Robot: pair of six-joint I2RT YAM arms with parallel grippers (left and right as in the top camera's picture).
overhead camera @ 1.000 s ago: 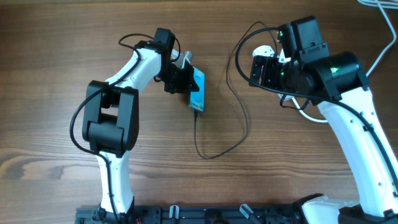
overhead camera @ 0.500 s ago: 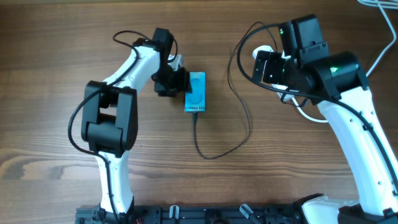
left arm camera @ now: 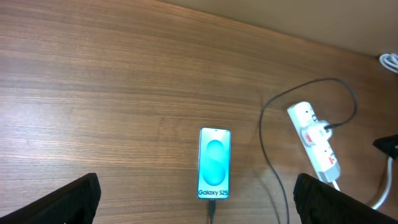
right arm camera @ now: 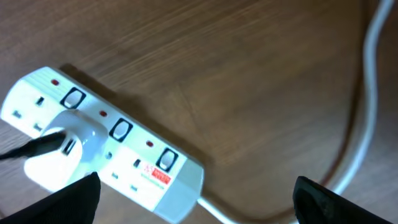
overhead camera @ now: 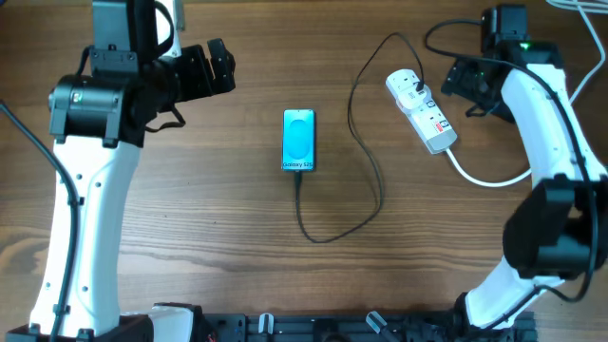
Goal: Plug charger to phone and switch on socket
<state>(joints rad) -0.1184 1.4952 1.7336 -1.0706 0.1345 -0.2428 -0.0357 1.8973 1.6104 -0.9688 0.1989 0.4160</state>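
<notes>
The phone (overhead camera: 298,140) lies flat mid-table, its cyan screen lit, also in the left wrist view (left arm camera: 214,163). The charger, a thin black cable (overhead camera: 377,190), is in the phone's near end. It loops right and up to a white adapter (right arm camera: 68,140) seated in the socket (overhead camera: 423,111). My left gripper (overhead camera: 214,68) hovers open, high and left of the phone, with nothing in it (left arm camera: 198,202). My right gripper (overhead camera: 465,81) stands open just right of the socket and holds nothing. From the right wrist its jaws (right arm camera: 196,186) straddle the socket's cord end (right arm camera: 180,174).
The socket's thick white cord (overhead camera: 484,179) curves off its near end toward the right arm. The same cord (overhead camera: 579,57) crosses the far right corner. Bare wooden tabletop (overhead camera: 228,209) lies around the phone.
My left gripper opened, let go of the phone and drew back up and left. The phone now lies straight. My right arm swung off the socket to its right, uncovering it.
</notes>
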